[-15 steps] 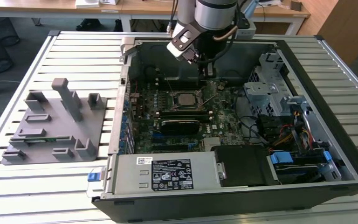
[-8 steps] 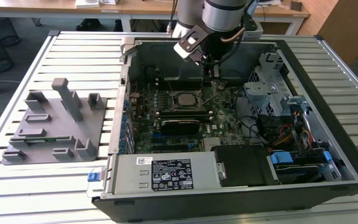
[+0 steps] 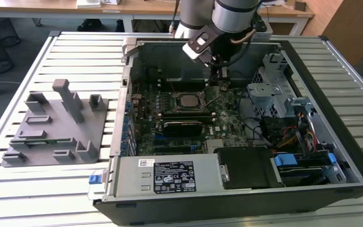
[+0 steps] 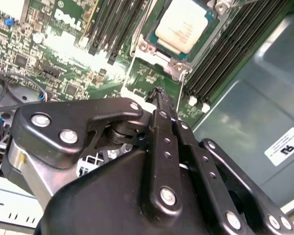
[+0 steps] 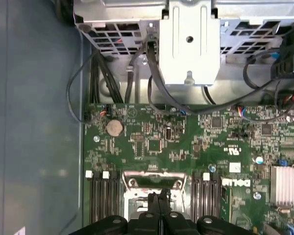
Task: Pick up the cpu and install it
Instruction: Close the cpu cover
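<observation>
A big open case [image 3: 307, 61] lies on the table [image 3: 74, 47]. Inside it is a green board [image 3: 222, 106]. The cpu [image 3: 186, 100] sits in the socket [image 3: 186, 107] in the middle of the board. In the second wrist view, the cpu [image 4: 185, 25] shows its pale top. The gripper [image 3: 221, 78] hangs inside the case, near the socket and not touching the cpu. Its fingers [image 4: 162, 128] are pressed together and hold nothing. On the exterior view's left, a grey fixture [image 3: 55, 127] stands outside the case with a thin green stick [image 3: 47, 139] in one slot.
</observation>
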Robot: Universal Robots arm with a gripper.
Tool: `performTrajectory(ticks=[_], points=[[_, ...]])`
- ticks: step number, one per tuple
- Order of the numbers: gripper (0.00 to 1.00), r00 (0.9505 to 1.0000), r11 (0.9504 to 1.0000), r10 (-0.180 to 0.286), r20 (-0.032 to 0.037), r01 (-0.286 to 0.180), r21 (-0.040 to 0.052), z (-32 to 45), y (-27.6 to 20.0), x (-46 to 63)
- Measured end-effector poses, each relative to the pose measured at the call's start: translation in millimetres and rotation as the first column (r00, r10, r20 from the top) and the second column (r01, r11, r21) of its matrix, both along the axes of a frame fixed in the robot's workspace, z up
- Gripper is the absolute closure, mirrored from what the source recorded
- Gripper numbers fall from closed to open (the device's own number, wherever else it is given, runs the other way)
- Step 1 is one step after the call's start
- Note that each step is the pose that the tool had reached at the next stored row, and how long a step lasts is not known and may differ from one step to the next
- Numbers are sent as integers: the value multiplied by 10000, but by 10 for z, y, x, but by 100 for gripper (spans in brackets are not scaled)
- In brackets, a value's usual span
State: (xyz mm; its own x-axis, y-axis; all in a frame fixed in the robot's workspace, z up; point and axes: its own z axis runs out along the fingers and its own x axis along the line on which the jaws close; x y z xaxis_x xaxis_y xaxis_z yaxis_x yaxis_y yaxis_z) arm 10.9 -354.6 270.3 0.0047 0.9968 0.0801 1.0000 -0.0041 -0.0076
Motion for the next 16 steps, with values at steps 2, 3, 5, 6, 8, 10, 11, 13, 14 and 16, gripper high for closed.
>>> performTrajectory(ticks=[2,3,5,6,8,10,11,13,14,16], points=[[89,10000,10000,1,0,-1,-2,-2,0,32],[89,10000,10000,2,-1,-2,-2,-3,-1,47],[89,10000,10000,1,-1,-1,-1,-8,-1,66],[89,10000,10000,0,0,0,-1,-13,0,73],[89,10000,10000,1,-9,-1,-3,-23,0,95],[89,10000,10000,1,-29,-1,-6,-28,3,133],[89,10000,10000,2,-30,-2,-5,-29,2,143],[89,10000,10000,7,-30,-7,-3,-32,3,164],[89,10000,10000,15,-30,-15,-3,-34,4,175],[89,9999,9999,107,-30,-107,-2,-40,4,203]])
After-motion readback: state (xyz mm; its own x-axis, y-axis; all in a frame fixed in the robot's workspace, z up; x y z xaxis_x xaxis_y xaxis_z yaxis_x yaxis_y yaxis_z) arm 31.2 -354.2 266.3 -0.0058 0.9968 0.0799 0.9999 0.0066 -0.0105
